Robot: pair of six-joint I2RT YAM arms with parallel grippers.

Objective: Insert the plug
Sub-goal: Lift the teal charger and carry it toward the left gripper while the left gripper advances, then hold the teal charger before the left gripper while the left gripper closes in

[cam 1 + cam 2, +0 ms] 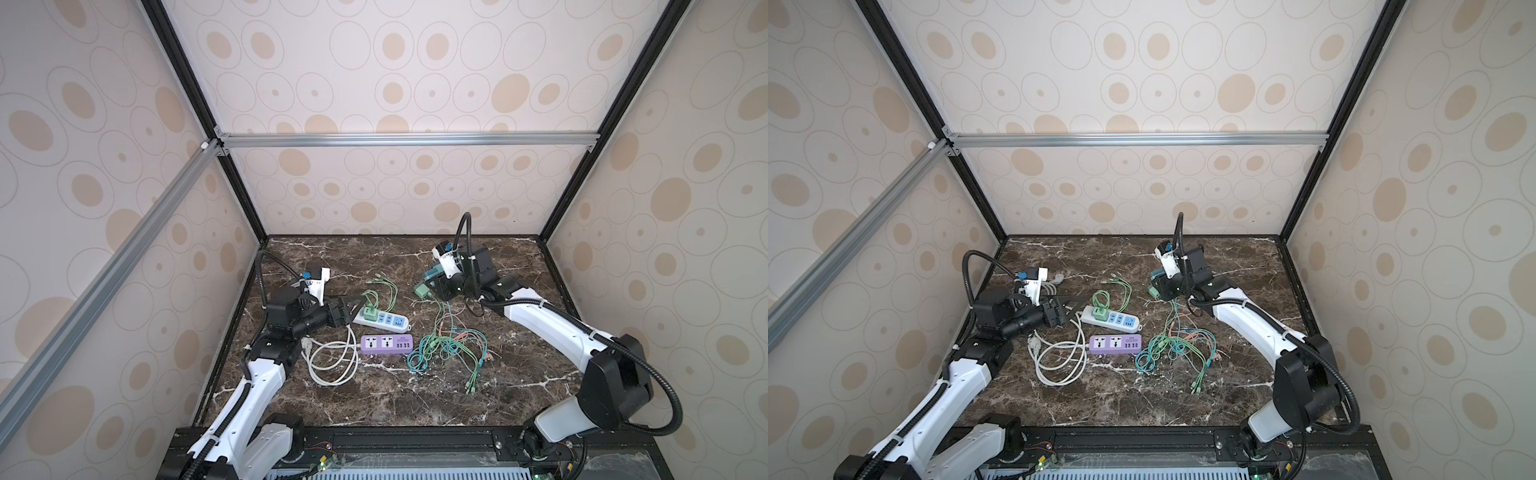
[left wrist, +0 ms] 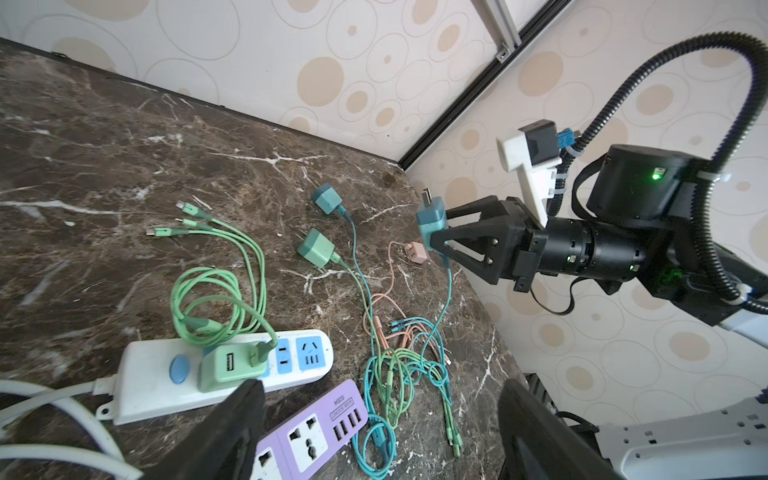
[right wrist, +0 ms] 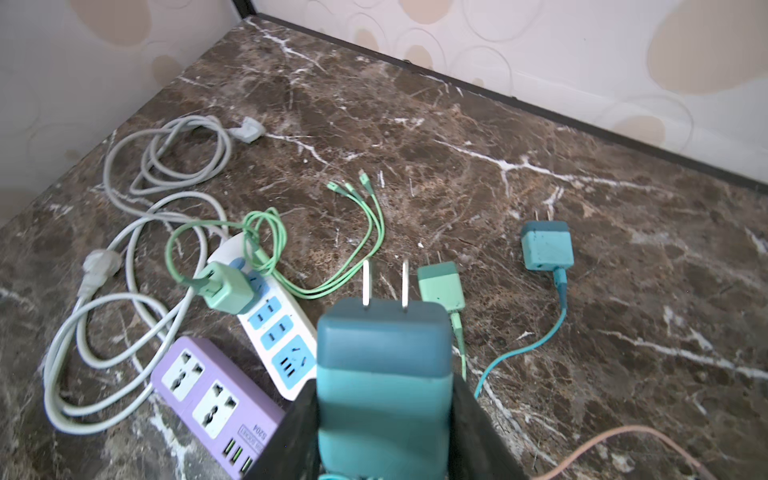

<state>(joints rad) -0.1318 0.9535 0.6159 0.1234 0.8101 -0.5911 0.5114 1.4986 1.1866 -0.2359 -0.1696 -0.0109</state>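
The right gripper (image 2: 439, 235) holds the teal plug (image 3: 383, 365) between its half-closed jaws, prongs pointing outward, lifted above the table (image 1: 478, 399) just right of centre. The left gripper (image 1: 352, 308) stands wide open and holds nothing, just left of the white strip (image 1: 384, 320).

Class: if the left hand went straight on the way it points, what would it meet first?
Probably the right gripper or the teal plug it holds; depth is unclear.
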